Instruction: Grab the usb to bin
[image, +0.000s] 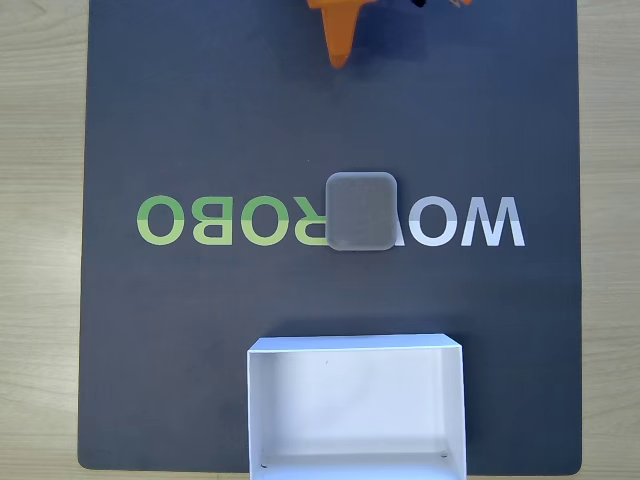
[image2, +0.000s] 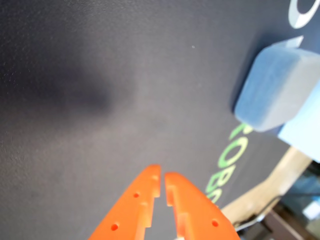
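On the dark mat's middle, across its lettering, lies the small grey felt-like rounded-square usb (image: 362, 212), bare mat all around it. The white open-top rectangular bin (image: 356, 347) sits at the mat's near edge in the fixed view. The orange hand (image2: 162, 176), fingers clenched on nothing, hovers at the far edge, well apart from the usb.

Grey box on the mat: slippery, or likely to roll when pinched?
The grey box looks matte and felt-like, so probably grippy. It lies flat with broad faces, so rolling seems unlikely. Its thick body in the wrist view may need a wide pincer opening.

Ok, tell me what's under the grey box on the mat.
The grey box lies on the dark mat, across the middle of the printed lettering. Letters show on both sides of it; whatever is printed beneath it is covered and cannot be read.
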